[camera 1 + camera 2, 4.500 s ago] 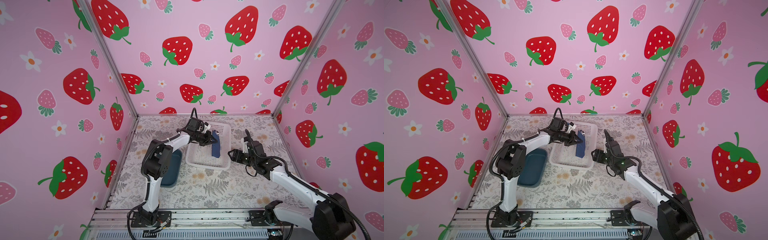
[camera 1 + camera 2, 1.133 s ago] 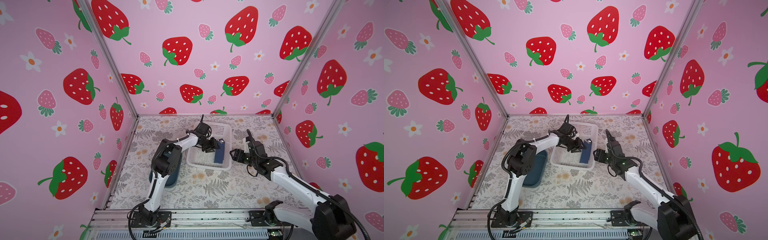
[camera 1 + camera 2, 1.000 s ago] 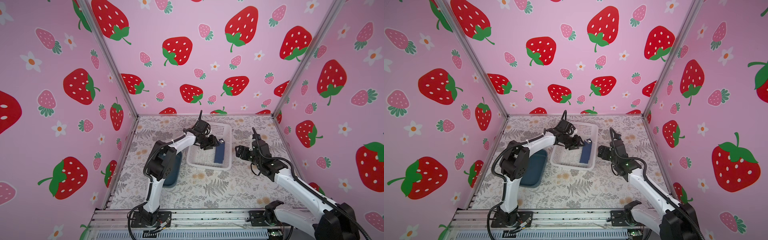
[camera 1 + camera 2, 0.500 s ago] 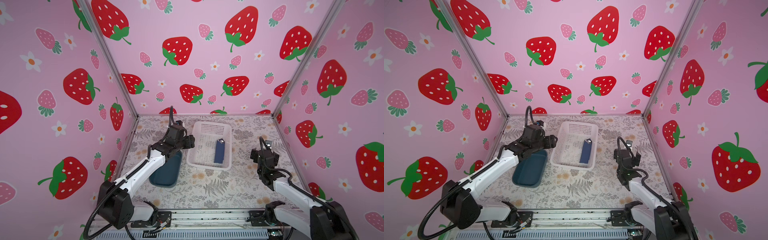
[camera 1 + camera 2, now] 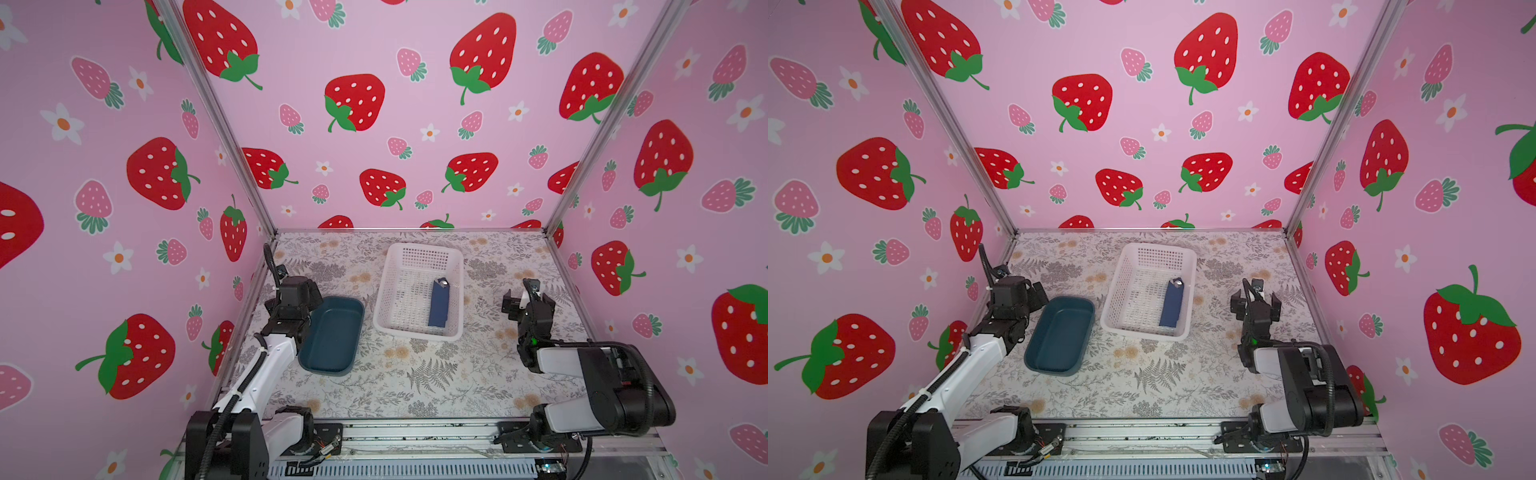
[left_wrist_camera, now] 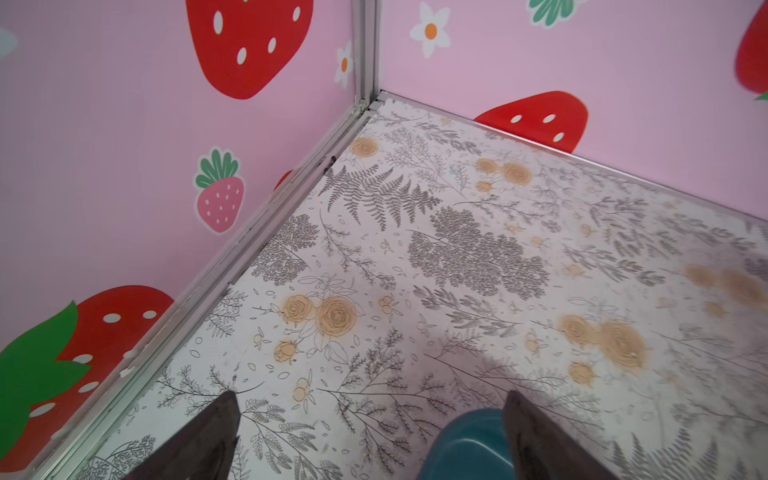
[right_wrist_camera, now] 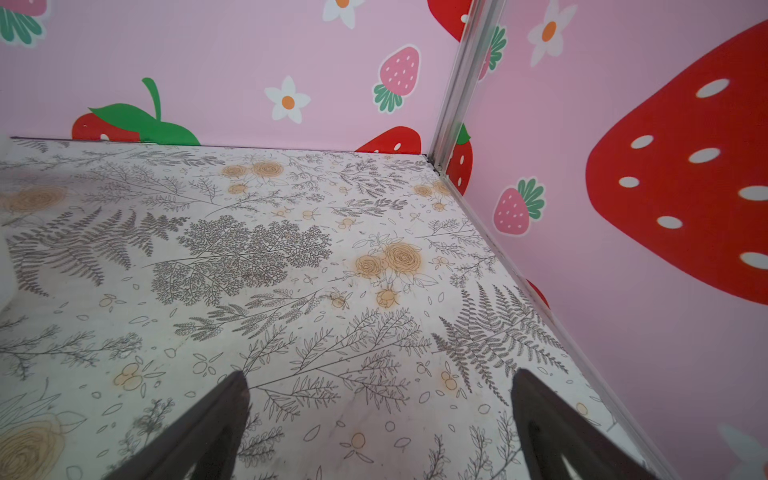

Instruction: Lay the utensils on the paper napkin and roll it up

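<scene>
left gripper (image 6: 370, 399) and right gripper (image 7: 380, 374) agape near opposite walls (image 5: 50, 332) — basket (image 5: 417, 333) between

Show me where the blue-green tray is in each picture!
Top view: tray left of the white basket.
Top view: tray left of that basket too.
Left wrist: a corner, between fingers of the left gripper.
Right wrist: not there.
Shared landmark: the flowery table, in all four.

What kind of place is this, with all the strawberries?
Probably a robot testing booth, not a home: strawberry-print panels in a metal frame enclose a floral tabletop, with a left arm and right arm mounted at its front.
</scene>
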`<state>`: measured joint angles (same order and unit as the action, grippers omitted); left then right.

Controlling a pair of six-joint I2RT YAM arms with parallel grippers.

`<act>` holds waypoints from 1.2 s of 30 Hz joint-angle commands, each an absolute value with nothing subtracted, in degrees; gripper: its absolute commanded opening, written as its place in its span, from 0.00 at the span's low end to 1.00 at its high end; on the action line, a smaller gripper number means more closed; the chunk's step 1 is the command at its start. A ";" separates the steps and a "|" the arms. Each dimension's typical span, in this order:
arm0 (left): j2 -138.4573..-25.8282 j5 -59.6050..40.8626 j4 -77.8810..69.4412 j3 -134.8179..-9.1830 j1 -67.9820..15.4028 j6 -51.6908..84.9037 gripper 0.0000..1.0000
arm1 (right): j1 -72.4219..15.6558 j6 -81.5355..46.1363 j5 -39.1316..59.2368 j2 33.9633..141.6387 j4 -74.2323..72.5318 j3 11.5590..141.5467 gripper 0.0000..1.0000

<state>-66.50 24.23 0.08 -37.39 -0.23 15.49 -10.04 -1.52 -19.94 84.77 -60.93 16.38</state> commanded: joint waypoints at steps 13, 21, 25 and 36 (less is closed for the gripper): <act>-79.49 9.28 -22.96 -35.36 4.15 8.88 0.98 | -9.12 -0.80 -16.96 90.35 -74.31 14.17 1.00; -79.39 3.54 -36.68 -30.81 4.22 9.11 0.99 | -9.09 -0.76 -16.88 90.37 -74.40 14.19 1.00; -78.60 4.57 -26.36 -33.93 3.91 9.74 0.97 | -9.06 -0.77 -16.97 90.35 -74.40 14.24 1.00; -76.85 7.60 -25.88 -30.34 3.01 8.15 0.97 | -9.08 -0.72 -16.96 90.36 -74.33 14.24 1.00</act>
<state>-76.36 6.00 -26.55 -30.41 3.44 9.69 -9.56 -0.38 -16.08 90.26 -73.21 13.98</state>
